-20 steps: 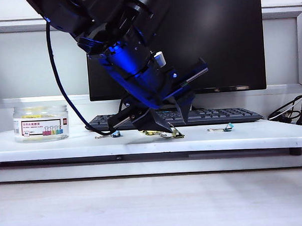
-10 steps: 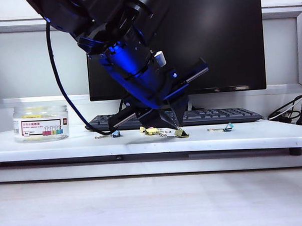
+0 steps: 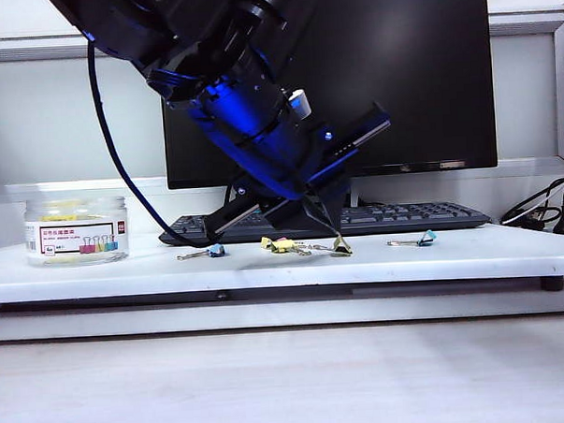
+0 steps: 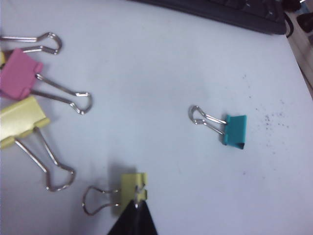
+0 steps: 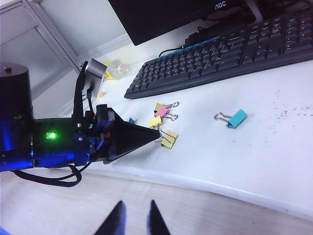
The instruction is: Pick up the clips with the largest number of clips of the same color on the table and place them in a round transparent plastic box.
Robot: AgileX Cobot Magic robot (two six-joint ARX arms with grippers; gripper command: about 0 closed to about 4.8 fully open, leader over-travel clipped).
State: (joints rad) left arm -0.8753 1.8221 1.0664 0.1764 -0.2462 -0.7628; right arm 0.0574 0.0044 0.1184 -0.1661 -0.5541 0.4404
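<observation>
The left gripper [image 3: 332,236] is lowered onto the white tabletop [image 3: 471,259], midway along it and just in front of the keyboard [image 3: 404,215]. Its jaws are pressed together on a pale-yellow clip [image 4: 132,187], which is pinched at its body while its wire handle lies flat on the surface. That held clip [image 3: 341,249] is seen resting at the tabletop, not lifted.

Just beside it, a second pale-yellow clip [image 4: 19,122] is lying with a pink clip [image 4: 18,78] touching its far side; a third yellow clip [image 5: 160,107] is glimpsed behind the pink one in the right wrist view. A teal clip [image 4: 235,130] is set well apart, toward the right end of the tabletop, and a blue clip [image 3: 215,251] lies toward the left.

The round transparent plastic box [image 3: 76,231] is stood near the left end of the tabletop, well apart from the clips, with yellow shapes showing through its wall.

The right gripper [image 5: 135,219] is held high off the front edge of the tabletop, its jaws parted and nothing between them.
</observation>
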